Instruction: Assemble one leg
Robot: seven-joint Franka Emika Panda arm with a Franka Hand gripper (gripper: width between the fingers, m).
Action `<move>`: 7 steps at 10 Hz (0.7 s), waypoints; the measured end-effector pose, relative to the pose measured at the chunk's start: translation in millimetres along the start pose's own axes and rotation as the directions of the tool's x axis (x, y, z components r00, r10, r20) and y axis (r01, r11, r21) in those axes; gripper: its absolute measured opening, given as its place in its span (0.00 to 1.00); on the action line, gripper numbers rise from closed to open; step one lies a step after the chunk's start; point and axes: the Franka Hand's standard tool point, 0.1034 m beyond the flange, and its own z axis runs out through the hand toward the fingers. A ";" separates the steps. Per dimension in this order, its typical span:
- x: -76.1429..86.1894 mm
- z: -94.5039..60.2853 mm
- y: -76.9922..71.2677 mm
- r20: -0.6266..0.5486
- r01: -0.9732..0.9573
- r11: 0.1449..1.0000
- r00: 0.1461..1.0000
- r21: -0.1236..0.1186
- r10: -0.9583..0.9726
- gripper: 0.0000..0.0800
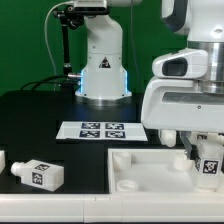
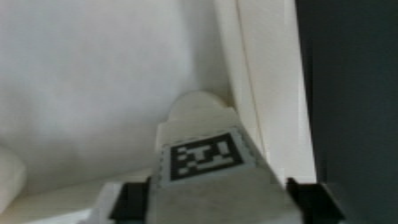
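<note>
My gripper (image 1: pixel 208 160) is at the exterior view's right, closing on a leg (image 1: pixel 210 158), a small white peg with a black-and-white tag. The leg is low over the wide white panel (image 1: pixel 140 170). In the wrist view the leg (image 2: pixel 210 160) fills the space between my two dark fingers (image 2: pixel 128 203), its tagged face showing and its tip pointing at the panel (image 2: pixel 89 90) near the panel's edge. Another leg (image 1: pixel 38 175) lies on the table at the exterior view's left, and part of a third one (image 1: pixel 2 160) shows at the left edge.
The marker board (image 1: pixel 102 130) lies flat on the dark table behind the panel. The arm's white base (image 1: pixel 103 70) stands behind it. A round socket (image 1: pixel 128 183) shows in the panel's near corner.
</note>
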 end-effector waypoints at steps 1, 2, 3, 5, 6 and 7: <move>0.2 0.0 0.4 0.000 -0.041 0.999 0.999 0.000 0.041 0.36; 0.2 -0.3 0.6 0.002 -0.158 0.988 0.988 -0.001 0.158 0.36; 0.2 -0.6 1.4 0.007 -0.238 0.971 0.971 -0.003 0.238 0.36; 2.0 1.0 5.4 0.025 -0.451 0.892 0.893 0.019 0.450 0.36; 4.0 1.9 7.5 0.041 -0.582 0.812 0.813 0.047 0.581 0.36; 4.3 1.9 7.7 0.061 -0.699 0.713 0.715 0.060 0.696 0.36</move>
